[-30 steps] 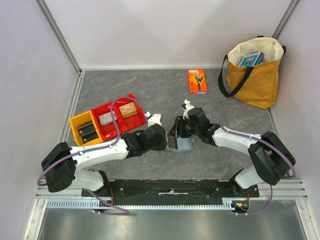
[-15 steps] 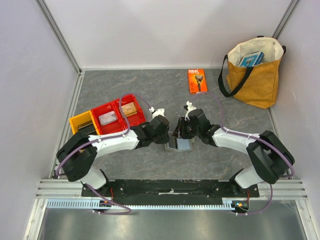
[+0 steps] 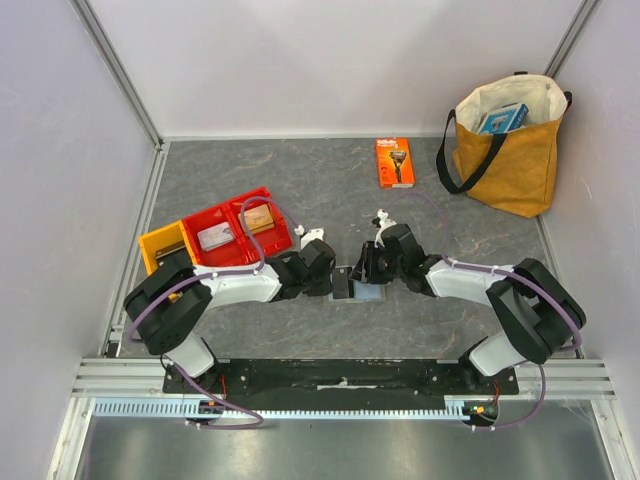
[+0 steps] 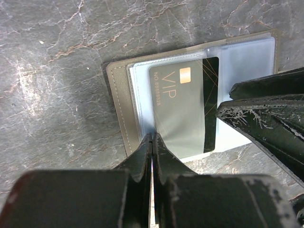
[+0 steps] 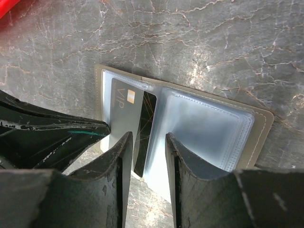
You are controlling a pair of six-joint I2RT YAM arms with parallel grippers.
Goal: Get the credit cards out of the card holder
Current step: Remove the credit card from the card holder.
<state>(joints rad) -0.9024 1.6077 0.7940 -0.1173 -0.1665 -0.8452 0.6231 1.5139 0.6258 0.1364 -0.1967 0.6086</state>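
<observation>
Grey card holder (image 4: pixel 118 104) open, closed left jaws at VIP card (image 4: pixel 183 109)

Table (image 4: pixel 57 57): grey marbled stone look, matt, faint sheen patches. Card holder (image 4: pixel 118 107): matt grey leather-like cover, stitched edge; clear glossy plastic sleeves inside. Card (image 4: pixel 183 107): smooth satin plastic, grey with black strip, metallic gold chip. Left gripper (image 4: pixel 152 137), right gripper (image 5: pixel 146 137): black matt plastic, scuffed, scratched pale. Bins (image 3: pixel 250 194), left of frame: glossy red, yellow plastic. Bag (image 3: pixel 505 150), upper right: tan, matt, cloth-like.
</observation>
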